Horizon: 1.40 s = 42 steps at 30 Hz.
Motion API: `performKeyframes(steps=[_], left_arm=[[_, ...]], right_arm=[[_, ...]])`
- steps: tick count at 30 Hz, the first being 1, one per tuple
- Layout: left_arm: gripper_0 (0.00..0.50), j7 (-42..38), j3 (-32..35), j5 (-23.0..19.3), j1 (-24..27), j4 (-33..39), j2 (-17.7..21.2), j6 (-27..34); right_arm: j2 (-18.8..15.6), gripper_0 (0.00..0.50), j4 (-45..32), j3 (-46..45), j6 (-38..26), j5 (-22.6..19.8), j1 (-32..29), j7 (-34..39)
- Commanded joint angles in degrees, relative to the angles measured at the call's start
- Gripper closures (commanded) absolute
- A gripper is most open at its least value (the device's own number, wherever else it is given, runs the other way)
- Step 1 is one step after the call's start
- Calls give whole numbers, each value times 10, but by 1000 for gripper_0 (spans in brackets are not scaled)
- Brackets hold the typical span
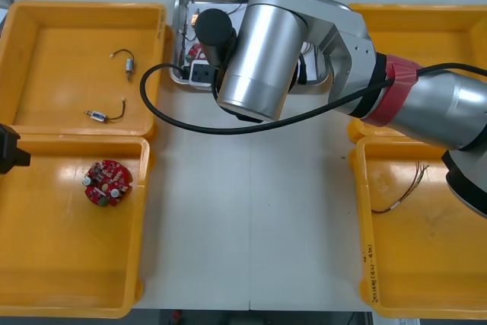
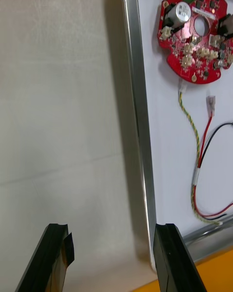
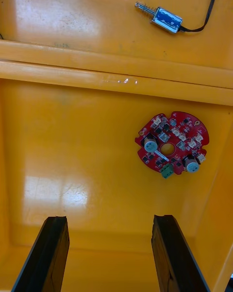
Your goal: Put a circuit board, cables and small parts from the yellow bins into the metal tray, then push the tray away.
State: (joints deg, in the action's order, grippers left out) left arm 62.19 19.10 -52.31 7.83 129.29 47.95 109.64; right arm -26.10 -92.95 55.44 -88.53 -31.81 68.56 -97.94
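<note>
Left tool (image 3: 109,219) hangs open, holding nothing, over the near-left yellow plastic bin (image 1: 61,264) at the left edge of the light table (image 1: 251,226). A round red circuit board (image 3: 172,148) lies flat on that bin's floor, beyond the fingertips and apart from them. Two small metal parts (image 1: 129,64) on black leads rest in the far-left yellow bin (image 1: 61,51). At the far middle, the right tool (image 2: 111,226) is open and empty too: one finger over the table, the other at the rim of the shiny metal tray (image 2: 139,102). Inside the tray lie a second red circuit board (image 2: 194,34), a twisted green-and-yellow cable (image 2: 188,117) and a red-and-black cable (image 2: 206,139). Thin cables (image 1: 407,192) lie in the near-right yellow bin (image 1: 426,264).
</note>
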Motion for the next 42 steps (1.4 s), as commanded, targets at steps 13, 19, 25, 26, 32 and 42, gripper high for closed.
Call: performKeyframes(steps=[13, 19, 25, 26, 32, 42], left_arm=[[0, 21, 8, -4, -11, 7, 14, 4], [0, 21, 8, -4, -11, 7, 14, 4], [0, 21, 8, -4, -11, 7, 14, 4], [0, 21, 8, -4, -11, 7, 14, 4], [0, 21, 8, -4, -11, 7, 14, 4], [0, 21, 8, -4, -11, 7, 14, 4]], right_arm=[[-24, 0, -249, -221, -215, 35, -149, 55], [-53, 0, -327, -277, -215, 40, -203, 66], [-100, 0, -384, -350, -215, 27, -277, 78], [-103, 0, -390, -361, -215, 24, -283, 79], [-122, 0, -412, -463, -215, -26, -337, 89], [-138, 0, -462, -653, -215, -75, -472, 105]])
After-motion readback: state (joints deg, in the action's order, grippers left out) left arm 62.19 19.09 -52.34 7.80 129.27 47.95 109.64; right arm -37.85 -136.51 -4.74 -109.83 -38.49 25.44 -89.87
